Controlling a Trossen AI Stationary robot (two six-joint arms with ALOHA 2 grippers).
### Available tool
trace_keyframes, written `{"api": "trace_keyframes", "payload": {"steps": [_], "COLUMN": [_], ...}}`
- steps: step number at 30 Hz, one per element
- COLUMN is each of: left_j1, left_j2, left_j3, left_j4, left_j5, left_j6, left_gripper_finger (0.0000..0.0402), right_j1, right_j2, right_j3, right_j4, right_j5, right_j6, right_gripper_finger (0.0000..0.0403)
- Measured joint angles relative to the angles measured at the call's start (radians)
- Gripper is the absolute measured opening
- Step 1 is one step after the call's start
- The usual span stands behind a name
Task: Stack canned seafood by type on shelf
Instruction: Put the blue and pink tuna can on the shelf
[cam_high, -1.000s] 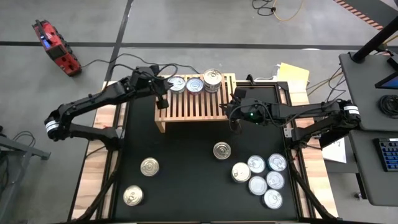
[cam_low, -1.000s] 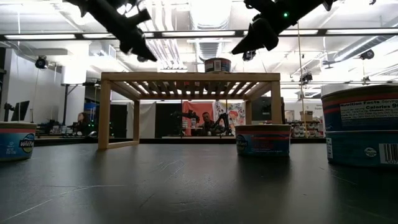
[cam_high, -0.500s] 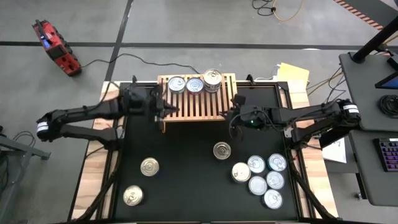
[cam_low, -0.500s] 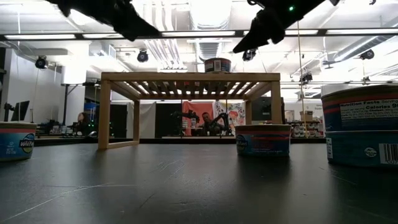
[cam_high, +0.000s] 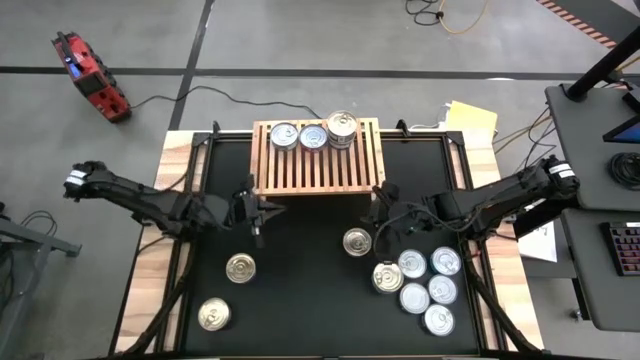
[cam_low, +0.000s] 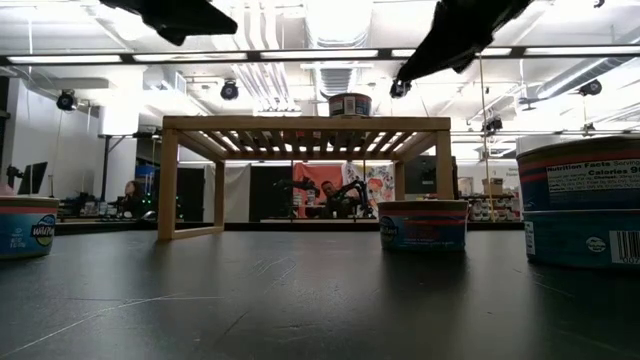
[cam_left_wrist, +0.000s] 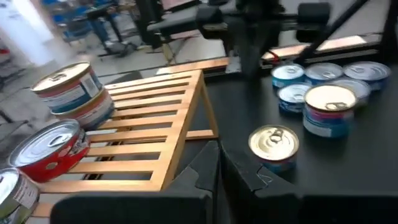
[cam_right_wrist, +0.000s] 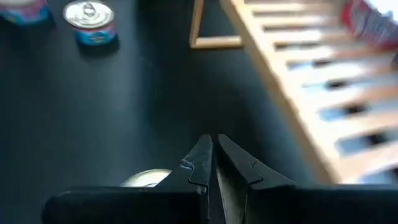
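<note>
Three cans (cam_high: 312, 135) sit on the shelf (cam_high: 318, 175), several more on the table (cam_high: 300, 290); left claw (cam_high: 256, 213) and right claw (cam_high: 379, 210) both clenched, empty.

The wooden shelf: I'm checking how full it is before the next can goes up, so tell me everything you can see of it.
The shelf is a low light-wood rack with a slatted top on short corner legs, standing level at the far edge of the black table mat. Three cans sit in a row along its far edge; the rightmost looks like two stacked. The rest of the slats are bare. Neither gripper touches it.
</note>
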Motion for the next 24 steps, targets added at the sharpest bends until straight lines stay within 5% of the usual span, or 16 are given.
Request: {"api": "trace_keyframes", "payload": {"steps": [15, 24], "left_j1": [-0.127, -0.17], "left_j2": [0.187, 0.274], "left_j3": [-0.022, 0.046], "left_j4": [0.074, 0.076], "left_j5": [-0.048, -0.048], "left_j6": [-0.135, -0.144], "left_gripper_finger": [0.0, 0.0], "right_j1": [0.083, 0.199], "right_j2": [0.086, 0.203], "right_j3": [0.001, 0.163], "right_j4": [-0.027, -0.324], "right_j5": [-0.166, -0.198], "right_j6": [0.343, 0.528], "right_gripper_finger": [0.0013, 0.0013]}}
